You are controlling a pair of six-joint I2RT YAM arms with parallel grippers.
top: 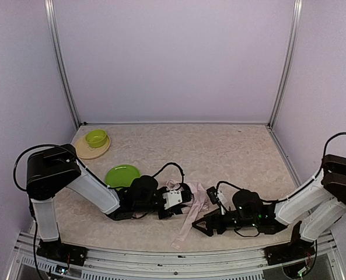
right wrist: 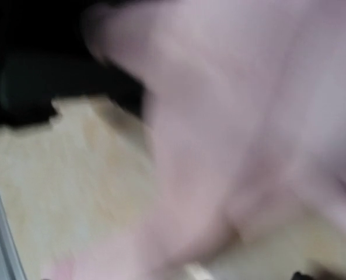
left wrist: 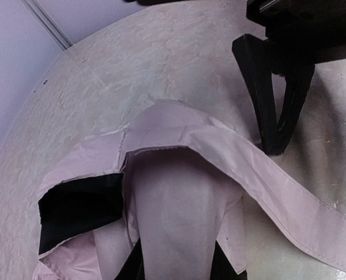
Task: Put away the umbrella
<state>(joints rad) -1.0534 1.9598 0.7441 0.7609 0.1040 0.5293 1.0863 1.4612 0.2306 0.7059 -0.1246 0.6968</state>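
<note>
Here, the left end effector [top: 188, 195] pinches the pink umbrella [top: 191, 217].

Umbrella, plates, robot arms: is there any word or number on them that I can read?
No text can be read anywhere.
umbrella: plain pink, no writing seen.
green plate and green bowl: no writing seen.
white block beside the umbrella: tiny dark marks, too small to read.
Right wrist view: too blurred to tell.
</note>
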